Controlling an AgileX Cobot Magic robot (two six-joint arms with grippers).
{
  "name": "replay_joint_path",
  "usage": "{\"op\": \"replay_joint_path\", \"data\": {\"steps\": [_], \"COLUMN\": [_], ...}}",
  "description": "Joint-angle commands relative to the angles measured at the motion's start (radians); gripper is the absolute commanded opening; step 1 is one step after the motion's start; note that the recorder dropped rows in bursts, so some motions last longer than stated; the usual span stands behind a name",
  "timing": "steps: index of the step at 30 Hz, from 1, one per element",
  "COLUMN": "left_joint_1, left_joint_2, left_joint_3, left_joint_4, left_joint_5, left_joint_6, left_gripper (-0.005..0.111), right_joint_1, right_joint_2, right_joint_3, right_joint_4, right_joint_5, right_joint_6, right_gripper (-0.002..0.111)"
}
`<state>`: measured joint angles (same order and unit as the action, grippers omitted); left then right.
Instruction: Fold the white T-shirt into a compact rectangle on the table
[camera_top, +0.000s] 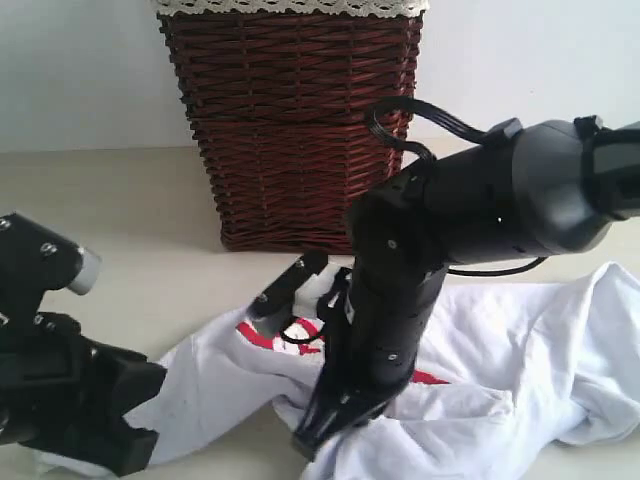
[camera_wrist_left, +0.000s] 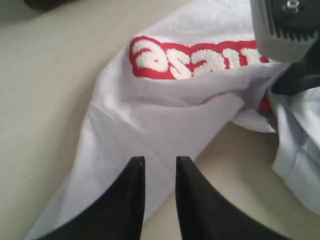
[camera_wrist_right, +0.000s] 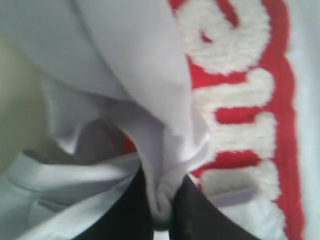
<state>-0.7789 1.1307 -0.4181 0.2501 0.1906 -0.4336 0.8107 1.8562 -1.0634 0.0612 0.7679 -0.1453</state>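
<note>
White T-shirt (camera_wrist_right: 125, 65) pinched tight between the right jaws.

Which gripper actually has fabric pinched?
The right gripper: a fold of the white T-shirt is clamped between its jaws. The left gripper has its jaws apart, nothing between them.

The white T-shirt (camera_top: 520, 340) lies unfolded and rumpled on the table (camera_top: 130, 210), stretching from the near left across to the right edge of the scene. Most of its cloth is heaped in loose folds on the right, while a flatter strip, perhaps a sleeve, runs out to the near left. Near the middle a red band (camera_wrist_left: 195, 57) with fuzzy white letters faces up, partly covered by an overlapping fold. Just beside the lettering, one fold is gathered into a tight, pinched ridge. The table is pale beige, matte and flat
</note>
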Motion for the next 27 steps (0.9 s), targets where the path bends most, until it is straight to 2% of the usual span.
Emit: {"op": "replay_joint_path", "data": {"steps": [1, 3, 8, 12, 16, 19, 22, 25, 27], "left_joint_1": [0.004, 0.004, 0.004, 0.004, 0.024, 0.085, 0.123, 0.108, 0.082], "left_joint_2": [-0.113, -0.165, -0.278, -0.331, -0.338, -0.335, -0.333, -0.331, -0.329], "left_joint_3": [0.09, 0.125, 0.17, 0.182, 0.21, 0.251, 0.288, 0.304, 0.305], "left_joint_4": [0.002, 0.002, 0.002, 0.002, 0.002, 0.002, 0.002, 0.002, 0.002], "left_joint_5": [-0.027, -0.031, -0.033, -0.031, -0.039, -0.136, -0.267, -0.349, -0.348], "left_joint_6": [-0.05, -0.052, -0.079, -0.098, -0.129, -0.238, -0.316, -0.38, -0.412], "left_gripper": [0.024, 0.024, 0.024, 0.024, 0.024, 0.024, 0.024, 0.024, 0.024], "right_joint_1": [0.004, 0.004, 0.004, 0.004, 0.004, 0.004, 0.004, 0.004, 0.004], "right_joint_2": [0.001, -0.006, -0.046, -0.059, -0.022, -0.017, -0.017, -0.017, -0.017], "right_joint_3": [-0.083, -0.144, -0.276, -0.279, -0.279, -0.279, -0.279, -0.279, -0.279], "right_joint_4": [0.416, 0.546, 0.559, 0.62, 0.679, 0.707, 0.706, 0.703, 0.703], "right_joint_5": [-0.097, -0.041, 0.17, 0.188, 0.283, 0.307, 0.283, 0.27, 0.253], "right_joint_6": [-0.347, -0.474, -0.541, -0.576, -0.639, -0.665, -0.665, -0.665, -0.665], "right_gripper": [0.0, 0.0, 0.0, 0.0, 0.011, 0.019, 0.02, 0.02, 0.02]}}
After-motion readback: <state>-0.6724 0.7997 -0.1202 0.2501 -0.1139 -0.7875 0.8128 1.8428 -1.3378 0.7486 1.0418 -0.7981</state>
